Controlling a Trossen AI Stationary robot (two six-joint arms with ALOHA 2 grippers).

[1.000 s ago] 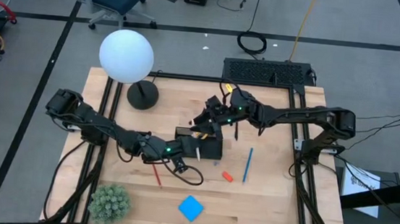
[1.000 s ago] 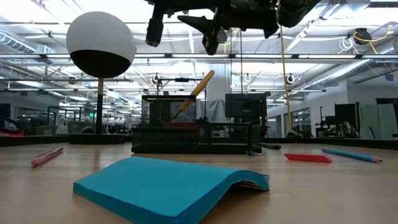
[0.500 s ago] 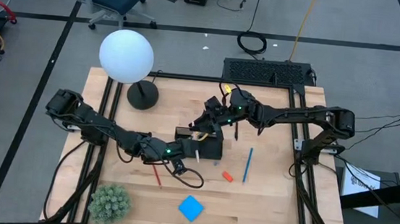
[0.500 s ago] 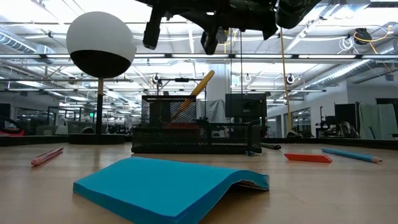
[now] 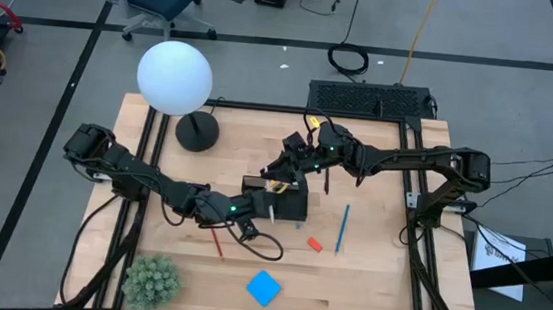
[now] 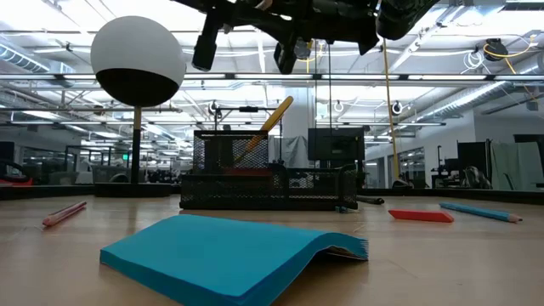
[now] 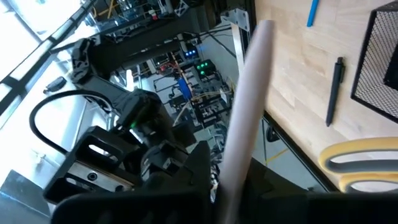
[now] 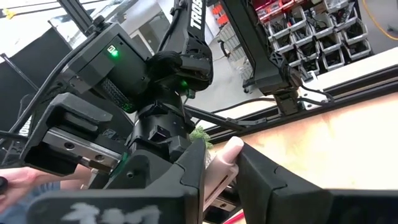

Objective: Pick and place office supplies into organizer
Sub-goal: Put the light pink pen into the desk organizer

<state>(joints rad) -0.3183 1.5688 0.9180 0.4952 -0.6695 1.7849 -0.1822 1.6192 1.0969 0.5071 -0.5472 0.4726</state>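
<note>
**Pale pen held between two grippers above the organizer**

Far left, loose on the wood: a red pencil [image 5: 218,242], thin, stiff and faceted. It would be light to lift but could roll, so a pinch at mid-shaft looks best.

The left gripper [image 5: 261,215] is at the near edge of the organizer [image 5: 295,209]. Its fingers are pressed onto the lower part of the pale pen [image 7: 245,130], a smooth, matte, round rod that leans up and away from them. The pen weighs next to nothing, but its surface looks slick enough to pivot in a narrow pinch.

The organizer is black wire mesh, rigid and boxy. Its tall cell already holds the yellow-handled scissors [image 5: 274,183], which have hard plastic loops and rest tilted against the rim.

The blue note pad [image 5: 264,287] lies flat toward the table's front. It is soft paper and the cover bows up at one edge (that lifted edge is the likely place to grip).

The right gripper [image 5: 283,169] is over the organizer's far side. Its wrist view shows its fingers closed on the pen's rounded top end, so both grippers appear to have it.

Further right are the orange-red eraser [image 5: 314,245], small and rubbery, the blue pencil [image 5: 342,228], and a black pen [image 7: 334,90] on the bare wood.
</note>
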